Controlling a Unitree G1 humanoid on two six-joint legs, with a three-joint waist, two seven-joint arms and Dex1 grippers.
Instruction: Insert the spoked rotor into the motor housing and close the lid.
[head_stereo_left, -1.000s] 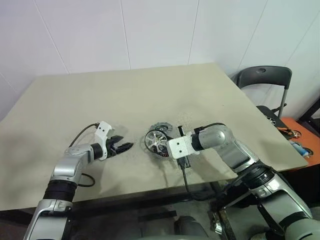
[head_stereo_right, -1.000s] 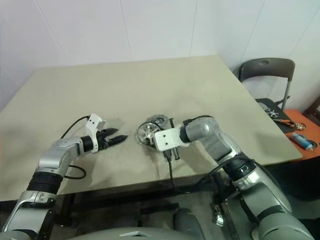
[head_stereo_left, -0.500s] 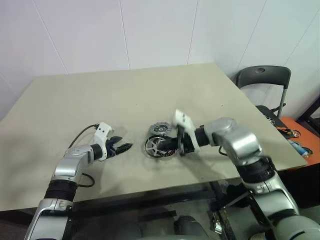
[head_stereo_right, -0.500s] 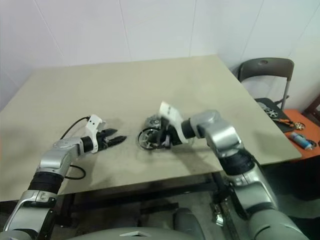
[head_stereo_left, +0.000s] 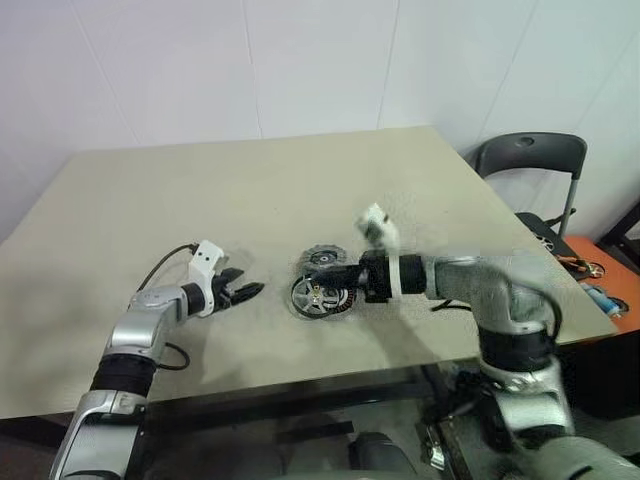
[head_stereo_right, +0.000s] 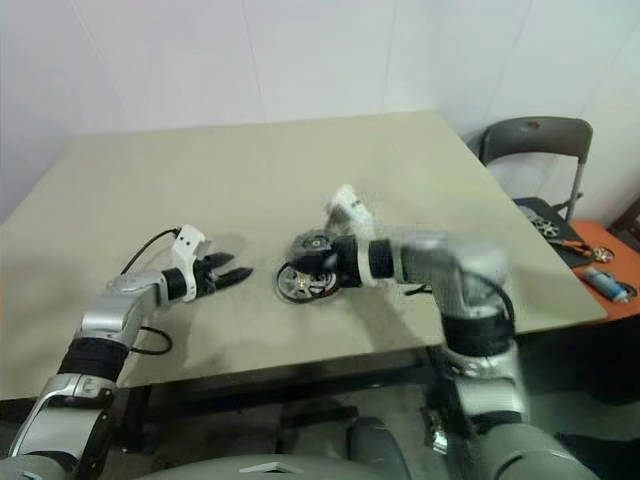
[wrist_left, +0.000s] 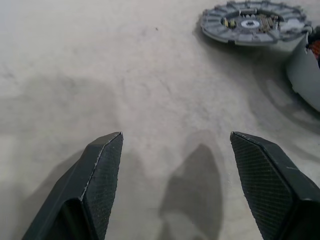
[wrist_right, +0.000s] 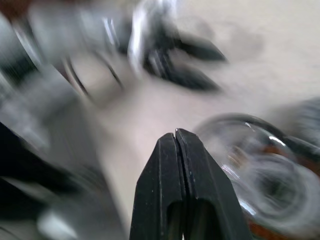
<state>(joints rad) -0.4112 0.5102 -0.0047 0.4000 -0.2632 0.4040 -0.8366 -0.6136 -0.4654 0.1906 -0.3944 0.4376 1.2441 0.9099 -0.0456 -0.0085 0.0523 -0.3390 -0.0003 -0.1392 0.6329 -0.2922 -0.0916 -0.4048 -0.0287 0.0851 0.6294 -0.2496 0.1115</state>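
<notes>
On your beige table (head_stereo_left: 250, 190), the squat round silver-grey metal motor housing (head_stereo_left: 320, 296) sits near the front edge; its contents blur. Just behind it lies the flat light-grey round lid (wrist_left: 252, 22). Your right gripper (wrist_right: 180, 145), fingers pressed together, hovers at the housing; your left gripper (wrist_left: 185, 170) stands spread, empty.
</notes>
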